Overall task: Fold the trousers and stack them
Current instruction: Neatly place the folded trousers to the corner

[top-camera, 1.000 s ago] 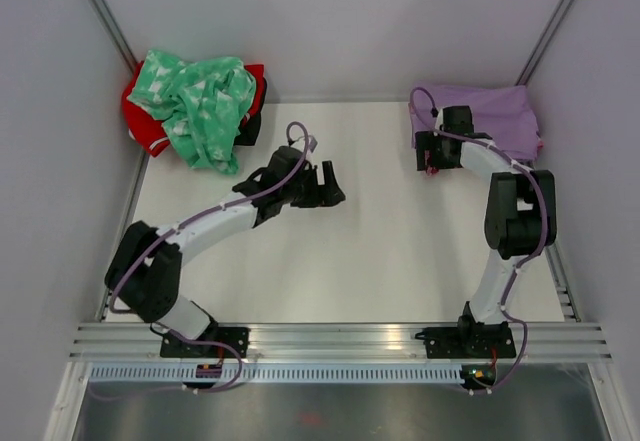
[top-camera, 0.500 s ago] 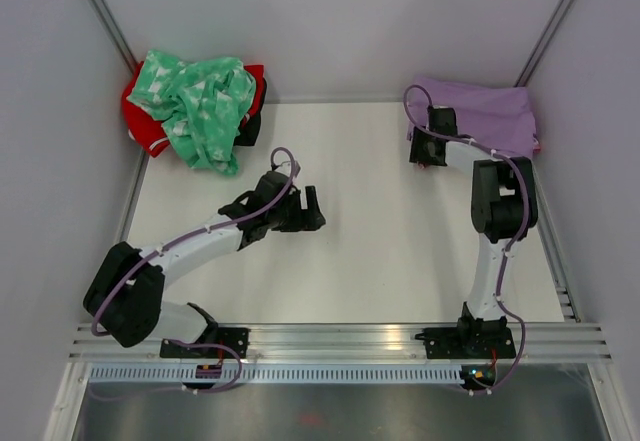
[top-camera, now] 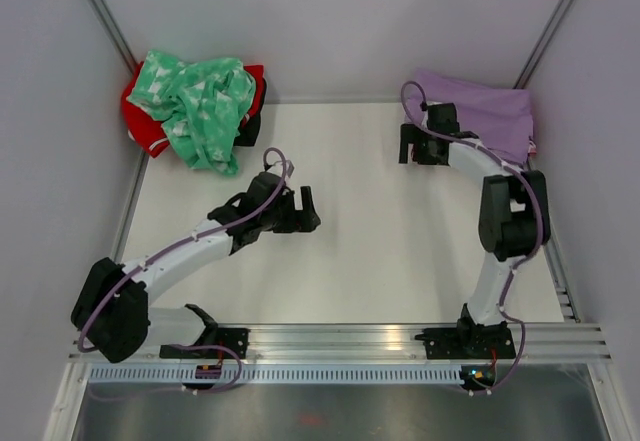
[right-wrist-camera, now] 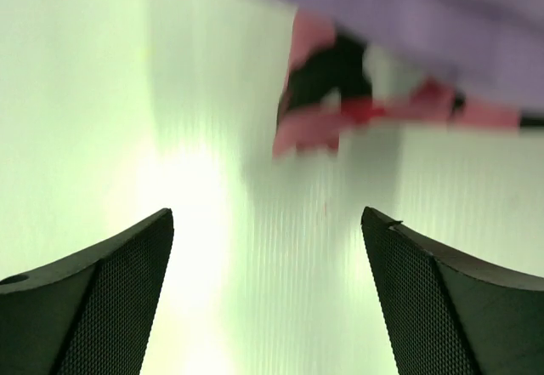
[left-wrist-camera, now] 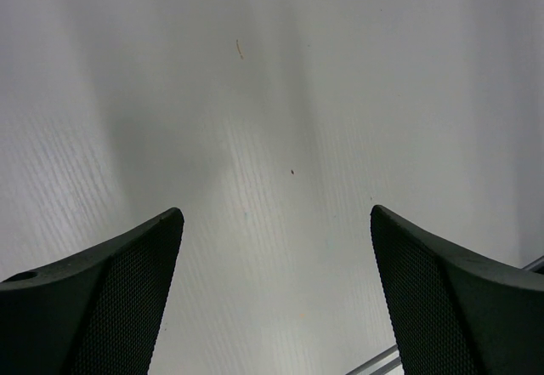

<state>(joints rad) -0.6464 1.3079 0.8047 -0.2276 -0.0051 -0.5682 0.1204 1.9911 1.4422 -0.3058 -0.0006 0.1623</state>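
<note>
The lilac trousers (top-camera: 488, 111) lie folded at the table's back right corner. In the right wrist view their lilac edge (right-wrist-camera: 408, 9) runs along the top, with a pink-black camouflage garment (right-wrist-camera: 327, 94) showing under it. My right gripper (top-camera: 408, 147) is open and empty over bare table just left of that stack; its jaws (right-wrist-camera: 268, 290) stand wide apart, clear of the cloth. My left gripper (top-camera: 306, 209) is open and empty over the middle of the table; in the left wrist view (left-wrist-camera: 276, 290) only white table shows between its fingers.
A heap of garments sits at the back left: a mint-green one with white pattern (top-camera: 200, 101) on top of a red one (top-camera: 140, 126) and something black (top-camera: 252, 121). Grey walls close in the table (top-camera: 380, 251). A metal rail (top-camera: 340, 341) runs along the near edge.
My right gripper has moved left, off the lilac stack and onto bare table. My left arm has drawn back toward the near left, its gripper still open.
</note>
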